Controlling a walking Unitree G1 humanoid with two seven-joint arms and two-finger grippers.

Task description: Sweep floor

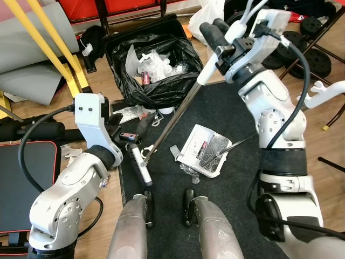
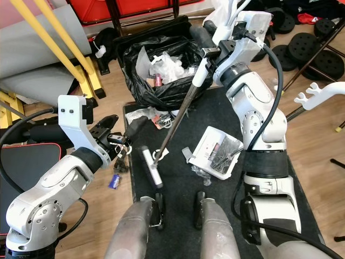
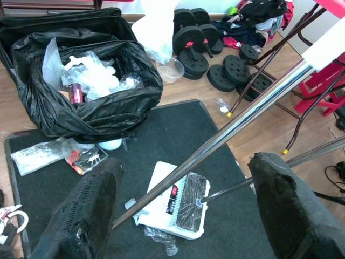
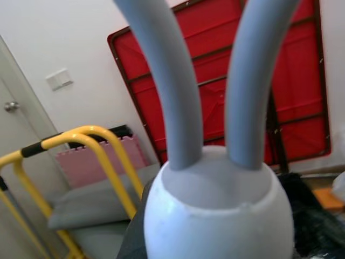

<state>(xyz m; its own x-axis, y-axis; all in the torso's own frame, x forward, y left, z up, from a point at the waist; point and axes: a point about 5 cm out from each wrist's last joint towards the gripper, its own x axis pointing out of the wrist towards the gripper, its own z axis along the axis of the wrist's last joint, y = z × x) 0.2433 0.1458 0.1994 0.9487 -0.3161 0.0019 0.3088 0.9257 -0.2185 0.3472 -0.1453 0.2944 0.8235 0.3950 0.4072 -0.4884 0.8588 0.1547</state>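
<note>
Where broom (image 1: pixel 172 116) leans, dustpan (image 1: pixel 205 151) beside.

Broom (image 1: pixel 173 113): long metal handle, tilted, head down on black mat (image 1: pixel 226 108). White dustpan (image 1: pixel 202 151) beside, holding debris.

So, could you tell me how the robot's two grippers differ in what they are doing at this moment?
The right gripper is raised above the black trash bag and shut on the broom handle; the left gripper is held up slightly lower, open and holding nothing. In the left wrist view its fingers stand wide apart, with the handle crossing between them untouched. Both are on silver arms.
</note>
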